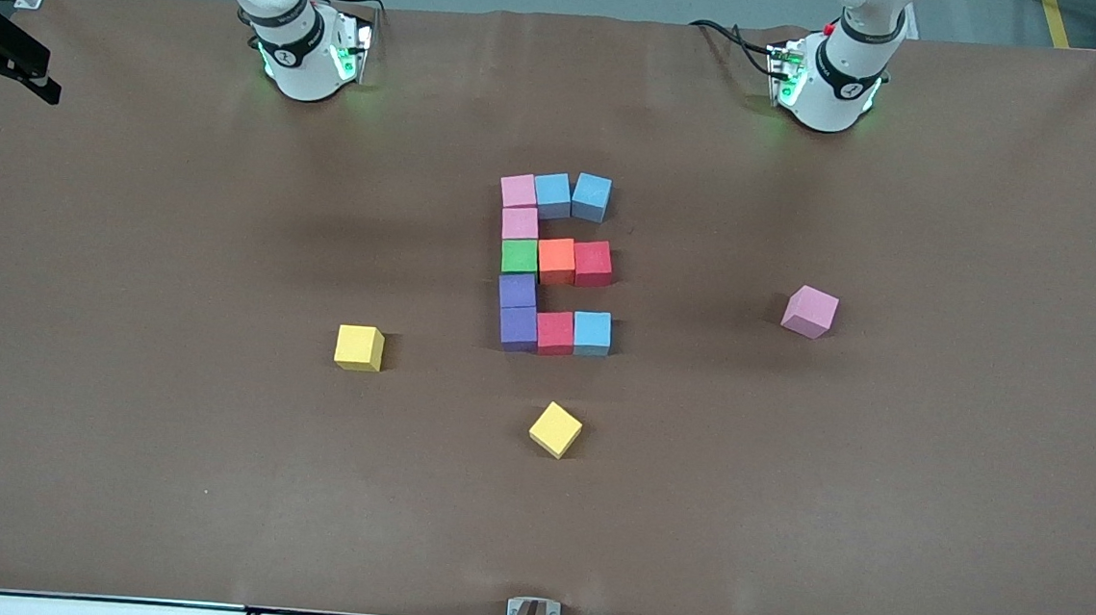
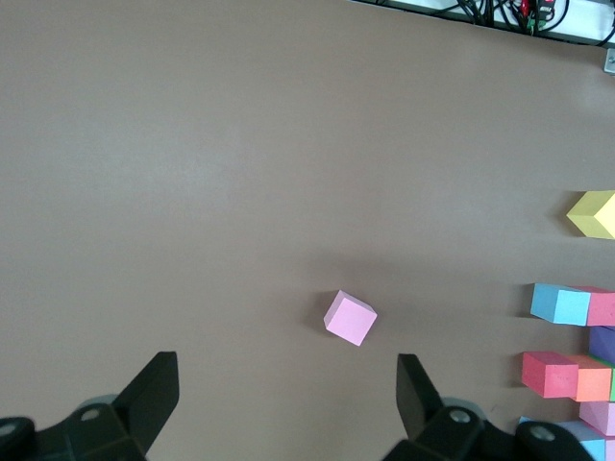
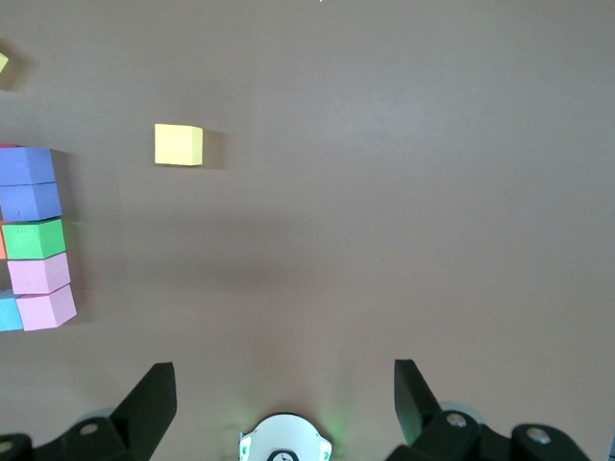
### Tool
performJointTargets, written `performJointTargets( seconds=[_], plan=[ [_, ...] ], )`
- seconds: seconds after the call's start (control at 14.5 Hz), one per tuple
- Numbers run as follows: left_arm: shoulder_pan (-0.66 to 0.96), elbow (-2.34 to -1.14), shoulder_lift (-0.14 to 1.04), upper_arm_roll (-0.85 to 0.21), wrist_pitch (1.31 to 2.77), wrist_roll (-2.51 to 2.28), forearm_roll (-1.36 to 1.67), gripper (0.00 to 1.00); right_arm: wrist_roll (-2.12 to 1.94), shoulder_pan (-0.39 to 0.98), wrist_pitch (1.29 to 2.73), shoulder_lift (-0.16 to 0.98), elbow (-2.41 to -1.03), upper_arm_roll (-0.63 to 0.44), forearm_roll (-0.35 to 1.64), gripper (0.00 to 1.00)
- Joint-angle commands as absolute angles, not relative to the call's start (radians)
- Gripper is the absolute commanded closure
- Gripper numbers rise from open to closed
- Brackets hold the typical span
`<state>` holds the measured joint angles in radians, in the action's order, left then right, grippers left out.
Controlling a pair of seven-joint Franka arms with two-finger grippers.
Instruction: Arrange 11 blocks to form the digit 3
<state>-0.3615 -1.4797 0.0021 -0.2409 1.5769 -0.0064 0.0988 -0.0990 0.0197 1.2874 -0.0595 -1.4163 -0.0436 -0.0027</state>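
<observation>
Fourteen cubes are sitting on the table (image 1: 112,470) under me. Eleven are forming the figure (image 1: 556,265) at mid-table: five stacked in a spine on the right arm's side, with three arms of two more cubes each pointing toward my left arm's end, all touching or almost so. Counted by colour, the figure is holding two pink cubes (image 1: 518,205), three blue cubes (image 1: 570,195), one green cube (image 1: 519,255), one orange cube (image 1: 556,259), two red cubes (image 1: 593,262) and two purple cubes (image 1: 517,309).

Going across the front view, I am seeing a yellow cube (image 1: 358,347) toward my right arm's end, a second yellow cube (image 1: 555,430) nearer the camera than the figure, and a loose pink cube (image 1: 809,311) toward my left arm's end, well apart from the figure.

My right gripper (image 3: 283,389) is hanging up by its base with jaws spread wide and gripping nothing; the figure's spine is lying at the edge of its view, the first yellow cube off to one side. My left gripper (image 2: 288,389) is likewise waiting with jaws spread and empty, the loose pink cube lying on the table ahead of the gap between its fingers, untouched.
</observation>
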Motion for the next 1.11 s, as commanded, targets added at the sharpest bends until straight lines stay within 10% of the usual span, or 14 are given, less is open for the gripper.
performJointTargets(
  seconds=[0.0, 1.04],
  plan=[
    [-0.325, -1.445, 0.017, -0.221, 1.551, -0.012, 0.074, 0.00, -0.095, 0.015, 1.293, -0.075, -1.425, -0.043, 0.009, 0.00],
    [-0.010, -1.445, 0.012, 0.027, 1.551, -0.012, 0.011, 0.00, -0.095, 0.012, 1.289, -0.077, -1.427, -0.046, 0.011, 0.00]
  ],
)
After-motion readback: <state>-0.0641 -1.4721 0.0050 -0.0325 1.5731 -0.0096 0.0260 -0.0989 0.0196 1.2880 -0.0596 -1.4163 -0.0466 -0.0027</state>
